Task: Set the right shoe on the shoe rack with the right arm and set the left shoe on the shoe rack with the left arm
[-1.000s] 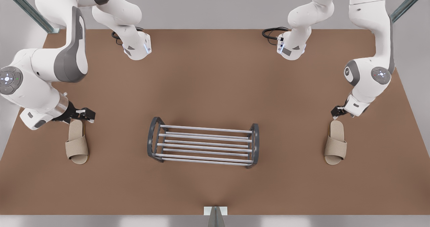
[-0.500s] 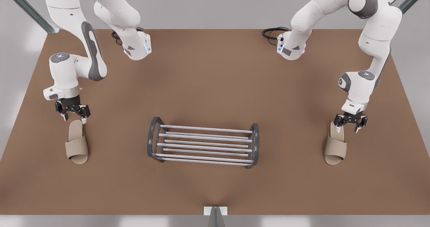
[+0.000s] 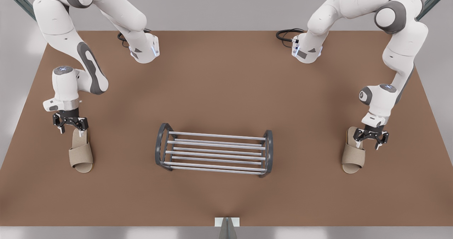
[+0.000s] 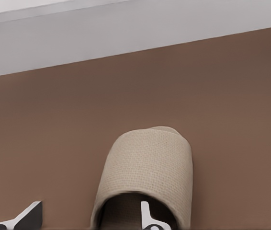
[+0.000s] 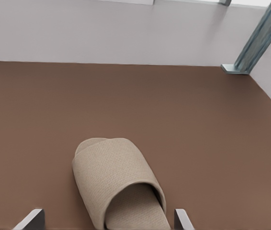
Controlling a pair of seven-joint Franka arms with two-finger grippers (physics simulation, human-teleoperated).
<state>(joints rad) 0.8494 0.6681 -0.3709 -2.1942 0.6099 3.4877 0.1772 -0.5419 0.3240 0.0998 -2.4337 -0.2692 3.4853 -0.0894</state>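
Grippers open above 2 slippers, nothing lifted yet.
Right gripper [image 3: 69, 125] hangs with fingers apart over the heel of the right shoe [image 3: 81, 150], on the front view's left side of the table [image 3: 226, 90]; the left gripper [image 3: 369, 140], also spread, is over the heel of the left shoe [image 3: 354, 152] on the front view's right. The shoe rack [image 3: 214, 153] stands between them, well apart from both. I think the risk is on the left: in the left wrist view 1 finger is inside the slipper and the other outside, so closing may catch only the thin side edge, and the soft shoe could twist or slip out on the way to the rack.
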